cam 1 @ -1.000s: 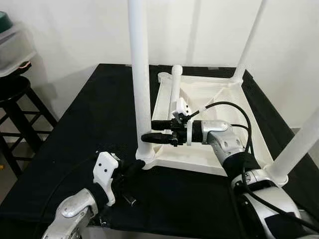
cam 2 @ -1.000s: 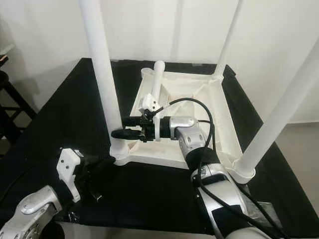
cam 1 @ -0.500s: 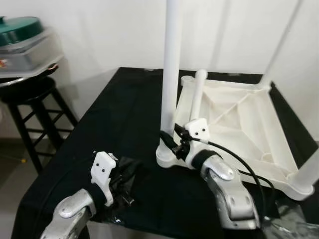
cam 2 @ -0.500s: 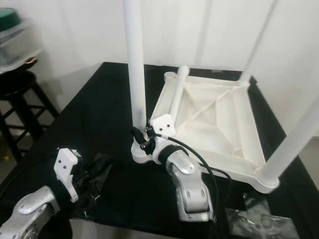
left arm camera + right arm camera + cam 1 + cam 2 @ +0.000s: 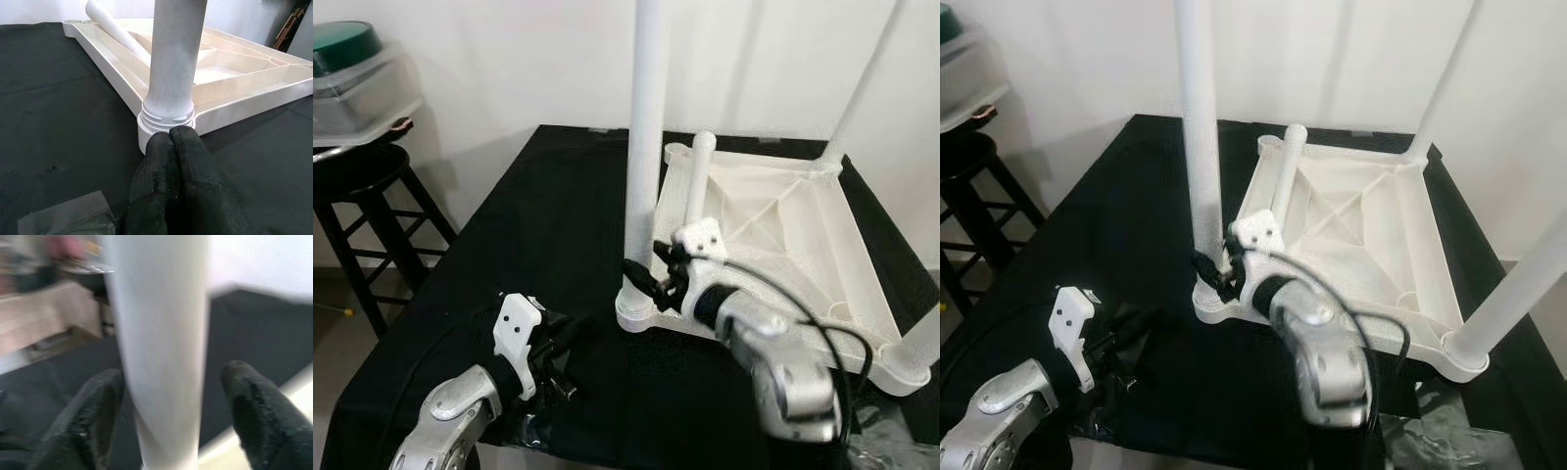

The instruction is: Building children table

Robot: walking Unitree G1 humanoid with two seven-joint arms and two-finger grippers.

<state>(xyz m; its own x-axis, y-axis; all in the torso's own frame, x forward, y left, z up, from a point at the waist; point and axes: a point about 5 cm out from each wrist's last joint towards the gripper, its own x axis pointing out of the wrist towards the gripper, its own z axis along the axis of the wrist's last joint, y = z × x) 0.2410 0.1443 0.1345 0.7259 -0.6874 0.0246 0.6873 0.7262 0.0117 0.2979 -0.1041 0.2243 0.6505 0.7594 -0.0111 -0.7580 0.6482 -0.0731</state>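
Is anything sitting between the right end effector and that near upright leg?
Nothing visible does. In the right wrist view the right end effector is open, with the near table leg directly between its two fingers, low on the leg, by the corner socket of the upturned tabletop.

I see a white plastic table [image 5: 773, 211] upside down with white legs [image 5: 642, 147] on a black cloth [image 5: 529, 225], beside a black stool [image 5: 357, 176] and a green lid [image 5: 340, 44]
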